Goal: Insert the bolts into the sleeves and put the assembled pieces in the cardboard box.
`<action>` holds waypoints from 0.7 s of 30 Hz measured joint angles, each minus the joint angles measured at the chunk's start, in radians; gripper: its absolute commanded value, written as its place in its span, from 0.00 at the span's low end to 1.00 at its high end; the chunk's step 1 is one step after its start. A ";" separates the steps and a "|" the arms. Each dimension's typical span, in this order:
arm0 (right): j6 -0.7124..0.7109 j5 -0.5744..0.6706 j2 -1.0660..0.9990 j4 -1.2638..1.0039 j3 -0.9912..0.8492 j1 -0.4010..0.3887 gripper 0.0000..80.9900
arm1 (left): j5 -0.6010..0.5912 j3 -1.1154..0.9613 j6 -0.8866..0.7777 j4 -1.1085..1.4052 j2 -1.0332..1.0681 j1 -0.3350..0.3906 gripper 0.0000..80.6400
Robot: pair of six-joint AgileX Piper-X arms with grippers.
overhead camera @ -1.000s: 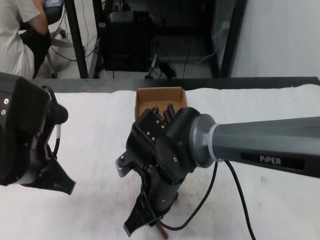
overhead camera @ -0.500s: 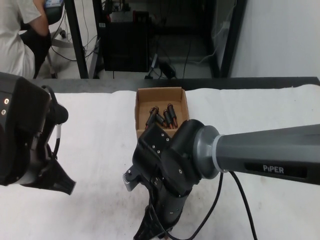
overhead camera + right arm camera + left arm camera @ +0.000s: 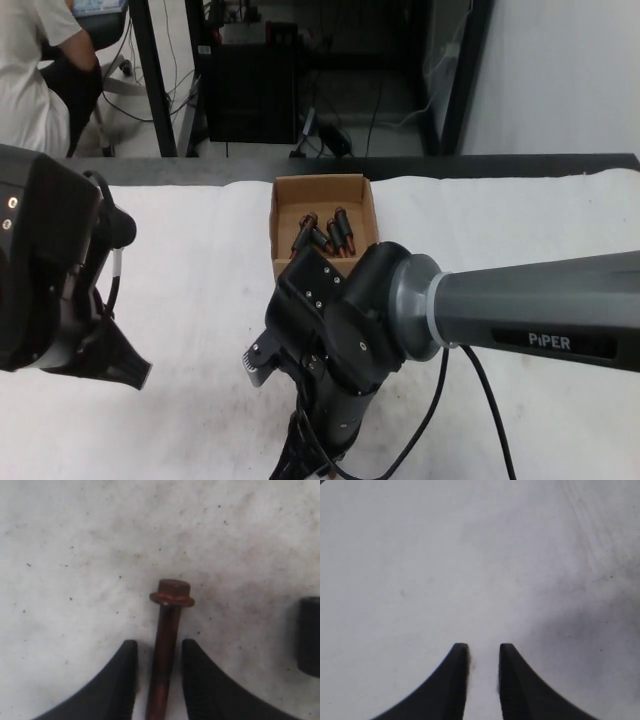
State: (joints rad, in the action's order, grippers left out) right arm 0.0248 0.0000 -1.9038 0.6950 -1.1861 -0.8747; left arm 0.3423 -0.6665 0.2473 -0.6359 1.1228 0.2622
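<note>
A rusty brown bolt (image 3: 167, 630) lies on the white cloth, head pointing away from the wrist. My right gripper (image 3: 159, 645) is open, one finger on each side of the shank; a strip of cloth shows between one finger and the bolt. A black sleeve (image 3: 309, 635) stands a short way to one side. In the high view the right arm (image 3: 345, 340) is bent low at the bench's near edge. The cardboard box (image 3: 285, 200) behind it holds several assembled pieces (image 3: 325, 235). My left gripper (image 3: 484, 647) hovers over bare cloth, narrowly open, with nothing in it.
The left arm's dark housing (image 3: 50, 280) fills the near left of the bench. White cloth (image 3: 520, 230) covers the whole bench top. A black cable (image 3: 470, 380) trails from the right arm. Racks and a person sit beyond the far edge.
The right arm has dropped and pulled back toward the near edge, uncovering the pieces in the box. Over the last half second it barely moved. The left arm stayed still.
</note>
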 measured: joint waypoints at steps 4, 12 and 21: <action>-0.025 0.000 0.000 -0.003 0.000 0.000 0.37 | 0.000 0.000 0.000 0.000 0.000 0.000 0.27; -0.064 0.000 0.000 -0.014 0.000 0.000 0.33 | 0.000 0.000 0.000 0.000 0.000 0.000 0.27; -0.077 0.000 0.000 -0.042 0.002 0.006 0.33 | 0.000 0.000 0.000 0.000 0.000 0.000 0.27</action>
State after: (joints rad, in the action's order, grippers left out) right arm -0.0524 0.0000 -1.9038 0.6526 -1.1838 -0.8687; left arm 0.3423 -0.6665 0.2473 -0.6359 1.1228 0.2622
